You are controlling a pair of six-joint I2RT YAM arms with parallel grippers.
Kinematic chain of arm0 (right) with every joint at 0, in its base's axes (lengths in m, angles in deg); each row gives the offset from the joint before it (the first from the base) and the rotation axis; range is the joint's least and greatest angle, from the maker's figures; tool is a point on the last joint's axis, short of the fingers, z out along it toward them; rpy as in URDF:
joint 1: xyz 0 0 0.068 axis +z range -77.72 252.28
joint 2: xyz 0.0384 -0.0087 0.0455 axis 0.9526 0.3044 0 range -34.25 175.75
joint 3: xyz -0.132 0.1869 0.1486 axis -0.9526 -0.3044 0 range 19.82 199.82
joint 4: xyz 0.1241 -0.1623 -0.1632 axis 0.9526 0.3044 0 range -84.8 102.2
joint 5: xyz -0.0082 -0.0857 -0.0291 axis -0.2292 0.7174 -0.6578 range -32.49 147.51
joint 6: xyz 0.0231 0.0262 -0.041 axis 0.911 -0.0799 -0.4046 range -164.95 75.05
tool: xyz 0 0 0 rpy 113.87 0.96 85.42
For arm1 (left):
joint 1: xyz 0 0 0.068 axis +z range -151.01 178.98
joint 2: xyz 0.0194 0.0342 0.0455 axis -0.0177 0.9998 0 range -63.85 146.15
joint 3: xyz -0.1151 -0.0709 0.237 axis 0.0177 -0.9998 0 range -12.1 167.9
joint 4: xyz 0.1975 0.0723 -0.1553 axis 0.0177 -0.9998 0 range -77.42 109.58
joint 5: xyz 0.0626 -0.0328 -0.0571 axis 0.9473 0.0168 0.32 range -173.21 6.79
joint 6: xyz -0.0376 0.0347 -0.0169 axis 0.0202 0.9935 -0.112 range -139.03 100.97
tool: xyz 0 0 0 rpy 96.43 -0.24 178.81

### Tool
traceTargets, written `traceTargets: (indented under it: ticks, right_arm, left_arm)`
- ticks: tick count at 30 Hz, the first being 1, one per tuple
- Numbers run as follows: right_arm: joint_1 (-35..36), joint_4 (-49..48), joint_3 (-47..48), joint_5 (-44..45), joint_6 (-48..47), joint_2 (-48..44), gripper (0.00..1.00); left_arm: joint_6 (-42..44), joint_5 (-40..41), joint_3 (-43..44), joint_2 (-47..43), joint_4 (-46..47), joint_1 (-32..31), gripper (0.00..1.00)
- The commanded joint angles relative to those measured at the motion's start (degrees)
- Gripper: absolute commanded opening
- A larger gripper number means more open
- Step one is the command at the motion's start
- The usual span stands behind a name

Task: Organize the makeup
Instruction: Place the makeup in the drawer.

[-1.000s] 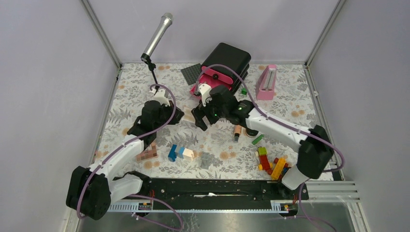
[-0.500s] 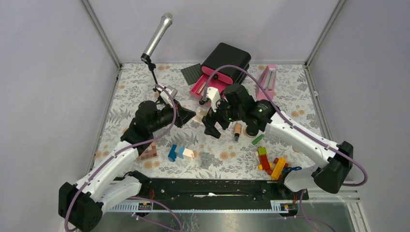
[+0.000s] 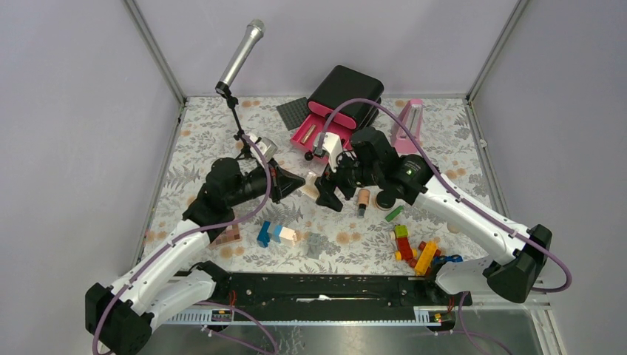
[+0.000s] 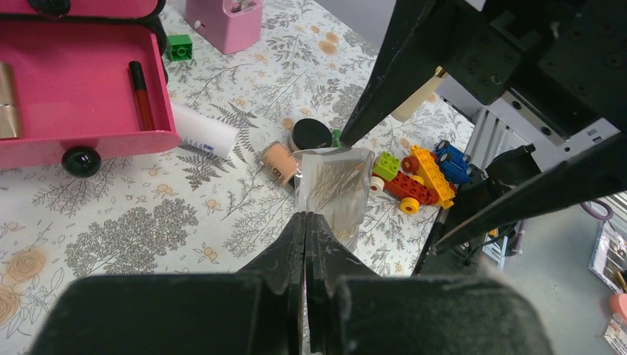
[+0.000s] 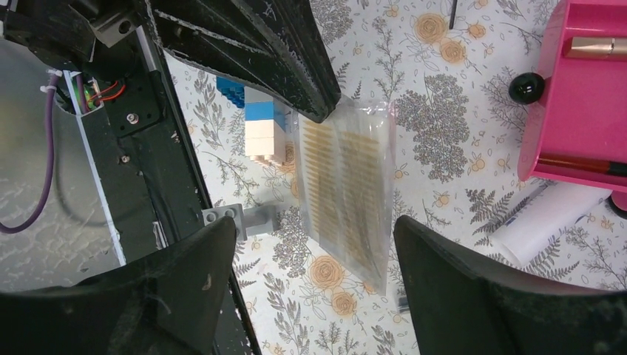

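My left gripper [image 4: 306,216] is shut on one end of a clear packet [image 4: 336,185] of tan strips and holds it above the table. My right gripper [image 5: 316,225] is open, one finger on each side of the packet's [image 5: 347,185] free end, not touching it. In the top view both grippers meet at mid-table around the packet [image 3: 310,189]. The open pink case [image 4: 81,70] holds a thin red pencil [image 4: 140,85] and a rose-gold lipstick [image 5: 595,48]. A white tube [image 4: 201,132], a peach bottle [image 3: 363,198] and a round black compact [image 3: 386,198] lie on the table beside it.
A pink metronome [image 3: 408,126] stands at the back right. A microphone on a stand [image 3: 240,55] and a grey baseplate [image 3: 293,112] are at the back. Bright bricks [image 3: 418,251] lie front right. Blue and white bricks [image 3: 275,234] and a grey brick [image 3: 316,244] lie in front.
The left arm has swung right, carrying the packet to mid-table. The right gripper has come away from the pink case and now straddles the packet's free end.
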Motion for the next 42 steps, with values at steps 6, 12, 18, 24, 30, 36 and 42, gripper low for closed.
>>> traceTargets:
  ticks: [6,12,18,24,30,36,42]
  right_arm:
    - [-0.14,0.15,0.79,-3.36,0.04,-0.1,0.72]
    - [-0.19,0.16,0.85,-3.45,0.32,1.05,0.62]
    - [-0.3,-0.52,0.92,-4.34,1.21,2.14,0.42]
    - [-0.29,-5.04,-2.07,-4.06,4.24,0.81,0.07]
    - [-0.52,-11.65,-6.19,3.85,9.4,-1.2,0.0]
    - [-4.29,-16.43,-5.99,18.93,19.53,1.47,0.0]
    - [-11.36,-21.62,-2.33,24.38,37.76,8.52,0.0]
  left_arm:
    - [2.09,-2.42,2.9,-2.28,1.67,-0.74,0.0]
    - [2.41,-2.67,2.84,-2.78,1.76,-1.01,0.0]
    - [2.45,-2.06,2.68,-3.1,2.02,-1.1,0.0]
    - [1.65,0.14,2.85,-2.76,2.02,-1.1,0.01]
    - [-0.11,5.72,4.99,-2.46,-0.44,-1.1,0.61]
    - [-1.76,21.34,9.72,-3.42,-8.54,-1.1,0.87]
    - [-2.73,38.26,13.19,-4.04,-17.27,-1.1,0.93]
